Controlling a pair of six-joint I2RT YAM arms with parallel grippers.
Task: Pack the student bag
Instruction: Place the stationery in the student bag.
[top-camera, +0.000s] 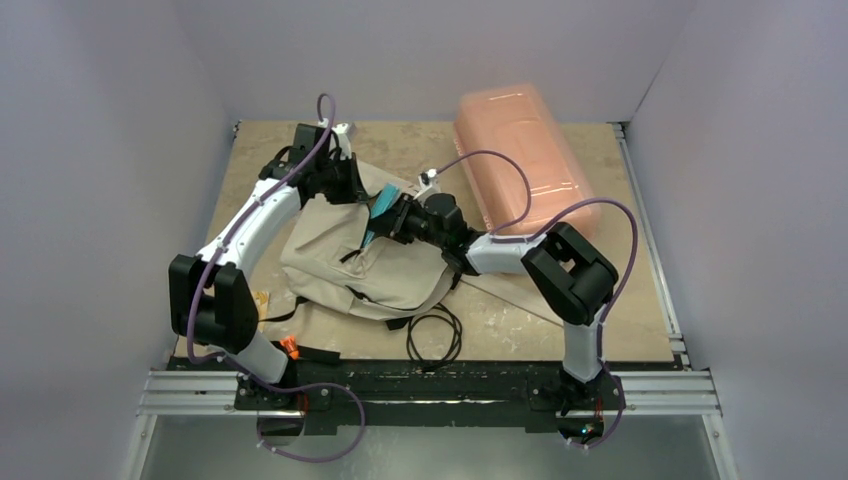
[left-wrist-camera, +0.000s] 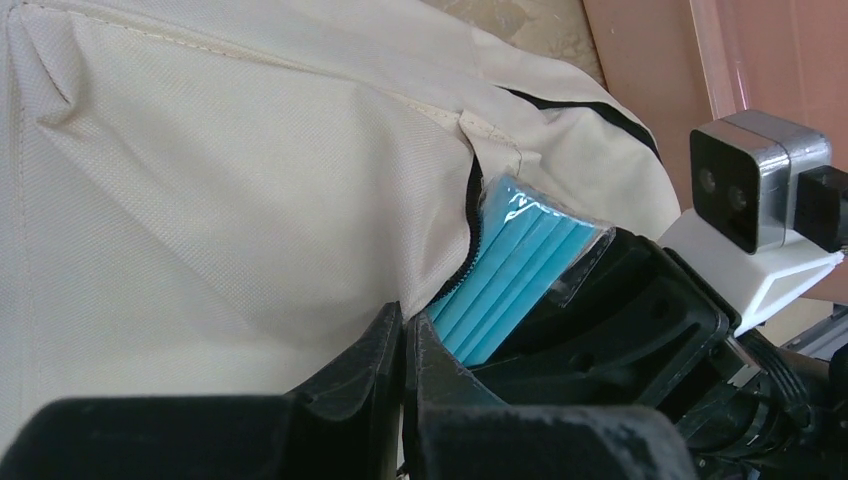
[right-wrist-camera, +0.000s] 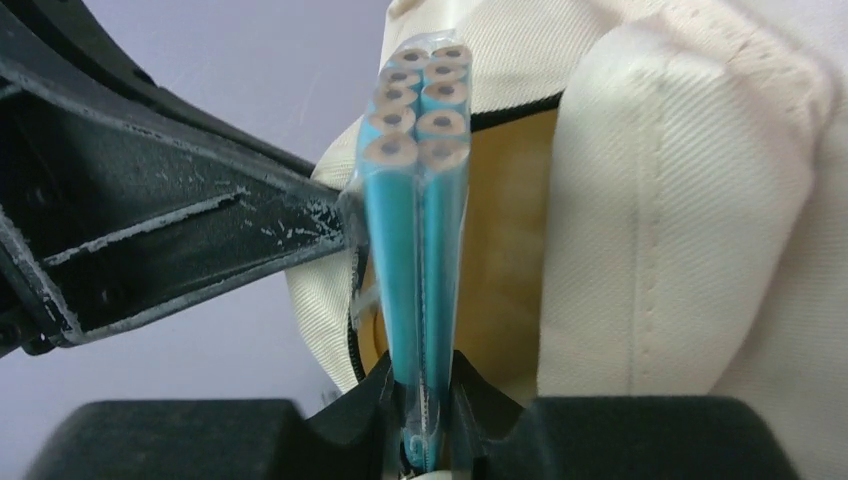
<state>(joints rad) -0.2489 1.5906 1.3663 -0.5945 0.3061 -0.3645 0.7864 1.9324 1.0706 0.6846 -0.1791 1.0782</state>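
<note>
Left wrist: pencils (left-wrist-camera: 520, 270) half inside bag (left-wrist-camera: 200, 200)

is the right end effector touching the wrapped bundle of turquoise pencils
Touching. The right wrist view shows the right end effector clamped on both sides of the clear-wrapped bundle of turquoise pencils.

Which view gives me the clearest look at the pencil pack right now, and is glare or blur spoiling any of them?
Right wrist is clearest: the pencil pack is sharp, only the right gripper holding it is blurred. Left wrist: glare on the pack's wrapper, left gripper soft, bag weave crisp. Top view: even light, but the pack looks tiny; faint sheen on the pink box.
</note>
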